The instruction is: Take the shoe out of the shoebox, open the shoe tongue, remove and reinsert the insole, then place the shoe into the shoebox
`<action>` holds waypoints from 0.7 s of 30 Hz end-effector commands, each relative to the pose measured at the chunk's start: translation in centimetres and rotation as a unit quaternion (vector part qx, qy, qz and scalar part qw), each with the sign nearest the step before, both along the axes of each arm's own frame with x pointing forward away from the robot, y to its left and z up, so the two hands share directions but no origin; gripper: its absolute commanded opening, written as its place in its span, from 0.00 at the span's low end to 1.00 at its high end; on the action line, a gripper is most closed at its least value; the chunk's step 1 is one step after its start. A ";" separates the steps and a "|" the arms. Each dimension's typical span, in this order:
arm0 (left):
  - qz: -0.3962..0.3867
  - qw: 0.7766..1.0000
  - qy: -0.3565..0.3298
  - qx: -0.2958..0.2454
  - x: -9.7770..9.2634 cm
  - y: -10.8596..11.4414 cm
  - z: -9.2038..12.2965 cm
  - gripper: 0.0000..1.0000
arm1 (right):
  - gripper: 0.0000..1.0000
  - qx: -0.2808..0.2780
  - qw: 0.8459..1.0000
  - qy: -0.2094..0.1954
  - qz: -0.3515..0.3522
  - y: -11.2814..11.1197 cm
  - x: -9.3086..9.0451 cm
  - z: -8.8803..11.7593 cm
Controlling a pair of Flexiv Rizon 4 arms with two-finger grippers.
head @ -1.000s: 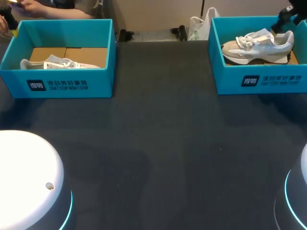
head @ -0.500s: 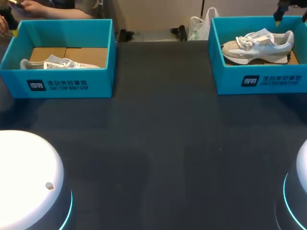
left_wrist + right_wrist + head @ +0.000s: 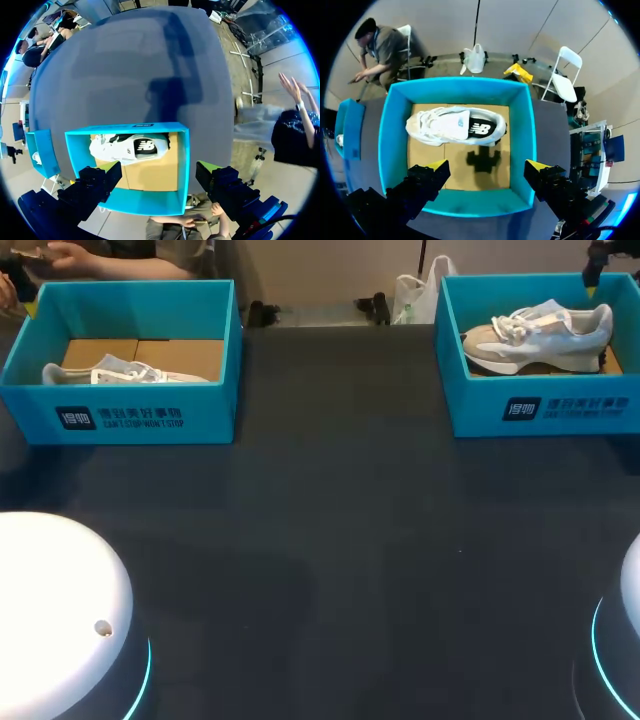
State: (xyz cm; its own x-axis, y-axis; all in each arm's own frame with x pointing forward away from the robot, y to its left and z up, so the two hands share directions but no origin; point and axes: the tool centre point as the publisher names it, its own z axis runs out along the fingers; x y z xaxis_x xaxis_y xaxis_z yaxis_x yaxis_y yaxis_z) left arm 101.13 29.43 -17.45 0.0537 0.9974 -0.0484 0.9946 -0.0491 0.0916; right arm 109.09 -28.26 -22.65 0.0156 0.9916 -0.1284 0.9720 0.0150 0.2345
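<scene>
My right gripper (image 3: 487, 167) hovering with fingers spread wide above the right shoebox (image 3: 522, 130), white shoe (image 3: 452, 125) lying inside it, my left gripper (image 3: 156, 170) hanging spread above the left shoebox (image 3: 184, 160), second shoe (image 3: 127, 146) lying inside

tall shoebox walls (image 3: 394, 135) around the shoe (image 3: 445, 126)

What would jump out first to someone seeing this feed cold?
Two bright teal boxes stand on the dark table: the left shoebox at its far left corner and the right shoebox at its far right. Each holds a pale sneaker, the left shoe and the right shoe. The left gripper and the right gripper each hang open above their own box, touching nothing.
</scene>
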 end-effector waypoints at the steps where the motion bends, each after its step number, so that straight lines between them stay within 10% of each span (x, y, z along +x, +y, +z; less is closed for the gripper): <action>1: 0.000 1.000 0.000 0.001 0.0 0.0 0.0 1.00 | 1.00 0.009 0.998 0.057 -0.017 -0.7 2.4 -2.3; 21: 0.000 1.000 0.000 0.001 0.0 0.0 0.0 1.00 | 0.89 -0.023 0.994 0.078 -0.073 -4.0 7.1 -7.9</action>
